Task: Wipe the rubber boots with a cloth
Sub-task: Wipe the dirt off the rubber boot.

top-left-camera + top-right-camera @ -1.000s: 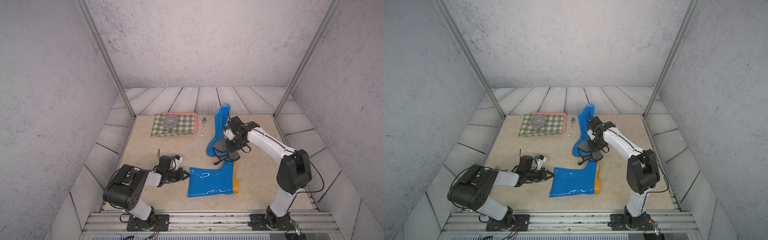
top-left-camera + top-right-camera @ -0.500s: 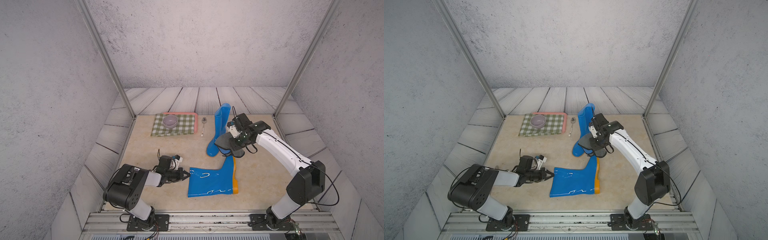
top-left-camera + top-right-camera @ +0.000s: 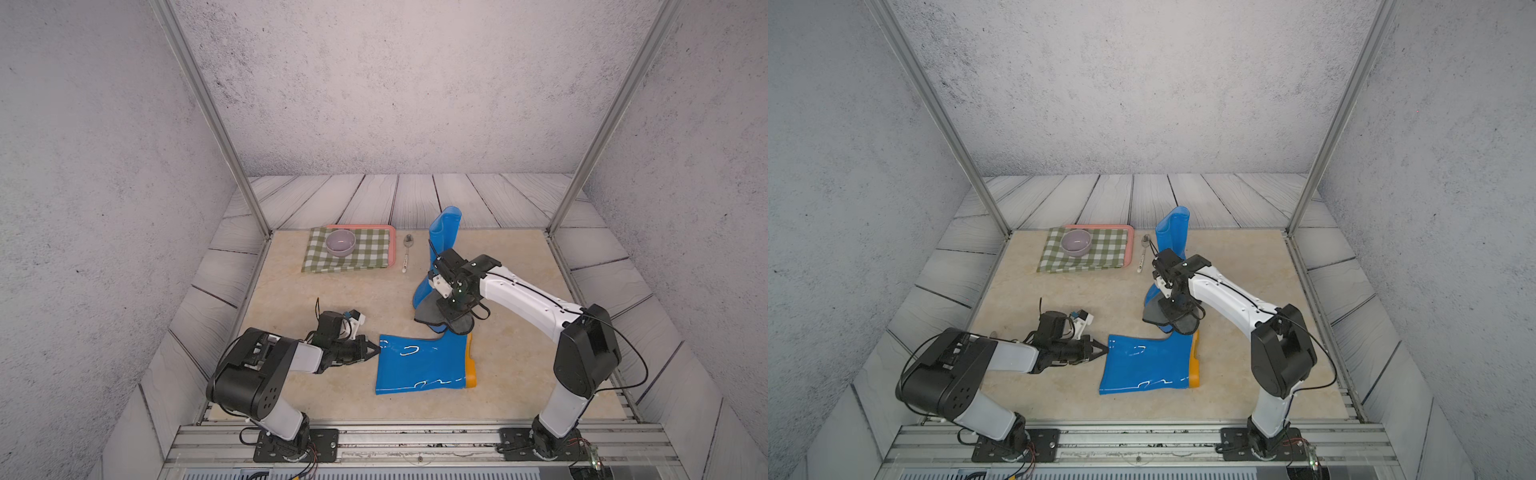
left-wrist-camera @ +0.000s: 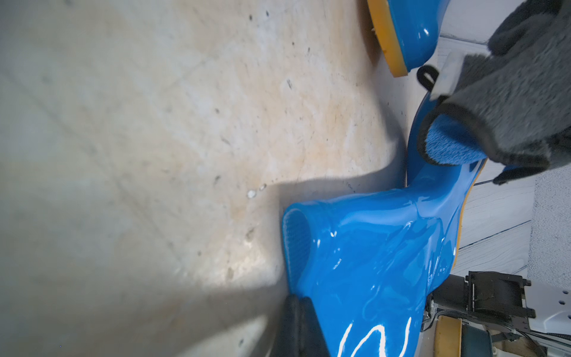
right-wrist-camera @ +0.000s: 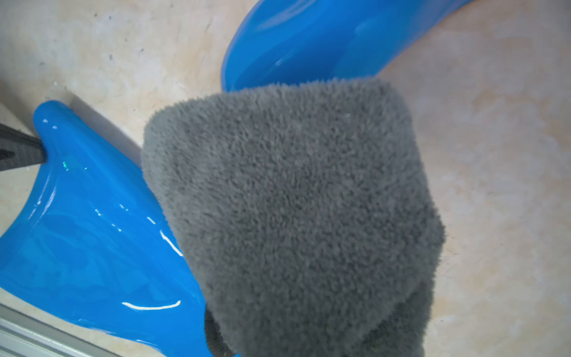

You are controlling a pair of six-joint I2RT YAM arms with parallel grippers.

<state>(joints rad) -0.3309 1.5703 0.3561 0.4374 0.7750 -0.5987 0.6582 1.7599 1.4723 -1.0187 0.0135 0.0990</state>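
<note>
Upright boot (image 3: 444,232): stands mid-table; not being wiped right now.
Flat boot (image 3: 419,365): lies near the front, wiping of its foot looks underway.
Cloth (image 3: 428,316): held at the flat boot's foot.
Right gripper (image 3: 453,305): clamped on the cloth.
Left gripper (image 3: 374,350): jaws together at the flat boot's cuff.

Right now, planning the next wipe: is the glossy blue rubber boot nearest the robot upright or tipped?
Tipped: the glossy blue rubber boot lies on its side, yellow-orange sole facing sideways.
</note>
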